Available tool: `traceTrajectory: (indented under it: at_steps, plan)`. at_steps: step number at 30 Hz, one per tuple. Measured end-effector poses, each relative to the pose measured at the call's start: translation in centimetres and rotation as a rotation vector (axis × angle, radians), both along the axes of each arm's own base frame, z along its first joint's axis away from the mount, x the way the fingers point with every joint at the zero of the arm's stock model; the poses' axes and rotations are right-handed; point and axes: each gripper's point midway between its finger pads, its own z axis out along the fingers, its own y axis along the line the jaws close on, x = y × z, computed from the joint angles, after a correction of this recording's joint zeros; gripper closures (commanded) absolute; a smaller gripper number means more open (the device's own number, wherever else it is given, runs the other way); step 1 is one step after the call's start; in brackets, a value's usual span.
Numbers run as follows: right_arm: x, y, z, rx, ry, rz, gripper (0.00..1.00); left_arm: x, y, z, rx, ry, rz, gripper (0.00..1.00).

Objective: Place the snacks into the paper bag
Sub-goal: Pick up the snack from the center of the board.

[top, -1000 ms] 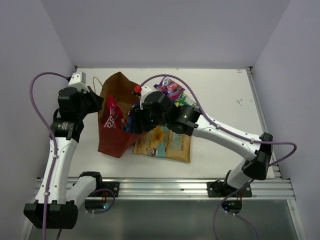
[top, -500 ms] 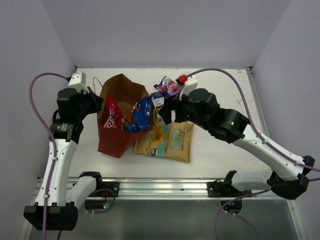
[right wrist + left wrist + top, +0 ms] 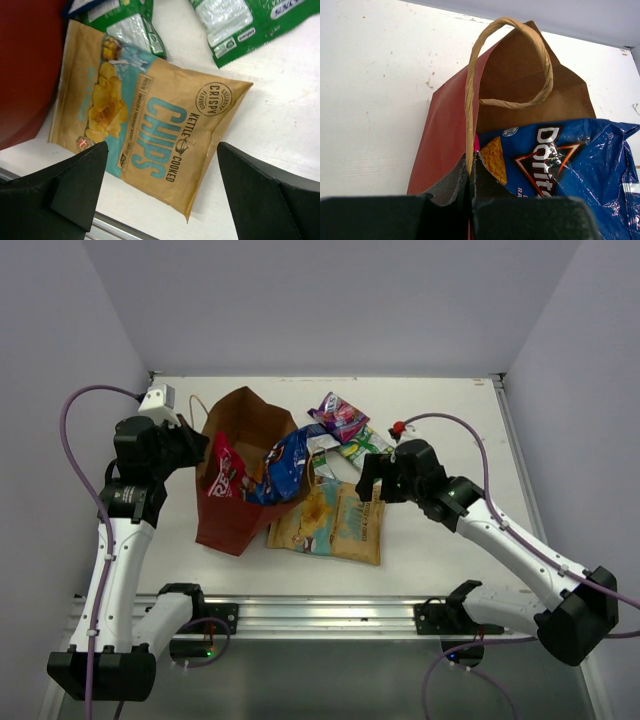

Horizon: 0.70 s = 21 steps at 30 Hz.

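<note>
The paper bag (image 3: 232,522), brown with red sides, stands open at the left. My left gripper (image 3: 190,445) is shut on its tan loop handle (image 3: 470,100), pinched between the fingertips (image 3: 459,175). A pink-red packet (image 3: 224,472) and a blue Doritos packet (image 3: 284,464) stick out of the bag's mouth; the blue packet (image 3: 560,165) shows at the lower right of the left wrist view. A tan-gold chips packet (image 3: 335,525) lies flat beside the bag. My right gripper (image 3: 370,480) hangs open above that tan-gold packet (image 3: 150,125), nothing between its fingers.
A purple-pink packet (image 3: 340,416) and green packets (image 3: 360,448) lie behind the tan one; the green packets (image 3: 240,25) show at the top of the right wrist view. A metal rail (image 3: 330,615) runs along the near table edge. Walls enclose the table.
My right gripper let go of the blue packet at the bag's mouth, opened wide and drew back to the right, over the tan-gold packet. The left arm stayed put.
</note>
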Motion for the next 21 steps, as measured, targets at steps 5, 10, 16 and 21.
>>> traceTrajectory:
  at_steps: [5,10,16,21]
  plan:
    - [-0.1,-0.9,-4.4,0.088,0.092,-0.024,0.02,0.0,0.0,0.0,0.008,-0.001,-0.006,1.0]
    - [-0.3,-1.5,-8.2,0.19,0.183,-0.045,0.01,-0.1,0.0,-0.1,0.02,-0.003,-0.014,1.0]
    - [-1.2,-1.7,-11.5,0.266,0.27,-0.05,0.02,-0.2,0.0,0.0,0.029,-0.005,-0.021,1.0]
    - [-2.0,-1.7,-12.9,0.296,0.285,-0.041,0.02,-0.2,0.0,-0.1,0.037,-0.006,-0.024,1.0]
